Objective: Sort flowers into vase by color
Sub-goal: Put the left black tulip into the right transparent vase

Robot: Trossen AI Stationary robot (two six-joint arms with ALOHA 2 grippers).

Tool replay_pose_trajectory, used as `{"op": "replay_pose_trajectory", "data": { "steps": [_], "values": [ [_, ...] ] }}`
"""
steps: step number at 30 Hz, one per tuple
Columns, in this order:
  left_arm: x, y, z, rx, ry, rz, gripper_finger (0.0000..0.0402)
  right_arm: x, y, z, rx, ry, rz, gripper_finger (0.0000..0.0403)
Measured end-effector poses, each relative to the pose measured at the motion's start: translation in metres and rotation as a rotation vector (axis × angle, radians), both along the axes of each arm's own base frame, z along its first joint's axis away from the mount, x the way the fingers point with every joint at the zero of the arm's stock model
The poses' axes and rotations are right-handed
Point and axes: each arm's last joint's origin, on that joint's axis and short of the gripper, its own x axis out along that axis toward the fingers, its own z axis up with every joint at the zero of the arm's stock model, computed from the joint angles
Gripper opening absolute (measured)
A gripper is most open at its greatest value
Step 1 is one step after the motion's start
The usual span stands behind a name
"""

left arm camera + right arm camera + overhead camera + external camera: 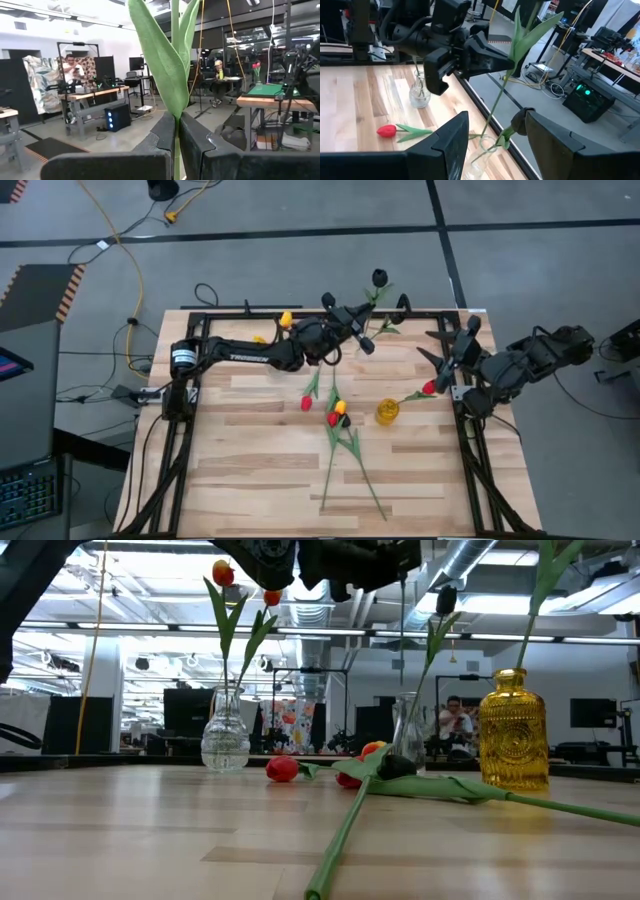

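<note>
A dark-headed tulip (pixel 379 278) is held by its green stem at the table's far edge, over a clear glass vase (pixel 482 150), with the jaws of the left gripper (pixel 362 326) closed on the stem. A yellow vase (pixel 387 412) with a red tulip (pixel 428 388) is seen near the right edge. More tulips (pixel 336 420) lie at the table's (pixel 250 460) middle. The right gripper (pixel 436 350) is held near the far right corner, jaws open and empty.

Left gripper (pixel 366 327) raised at the table's far edge, jaws clamped; right gripper (pixel 437 350) nearby, jaws apart.
</note>
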Motion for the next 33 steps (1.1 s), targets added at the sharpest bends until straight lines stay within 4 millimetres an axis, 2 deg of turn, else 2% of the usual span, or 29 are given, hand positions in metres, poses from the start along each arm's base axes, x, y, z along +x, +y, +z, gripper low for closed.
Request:
{"op": "replay_pose_trajectory", "data": {
  "steps": [15,25,33],
  "values": [
    [-0.003,0.011,0.002,-0.009,-0.032,-0.009,0.0000,0.015,0.007,-0.006,-0.024,0.050,0.000,0.0222],
    [-0.004,0.018,0.001,-0.029,-0.034,-0.021,0.0000,0.016,0.008,-0.005,-0.018,0.039,0.000,0.0222],
    [0.010,0.023,-0.026,-0.027,-0.028,0.017,0.0000,0.016,0.008,-0.005,-0.018,0.038,0.000,0.0222]
  ]
}}
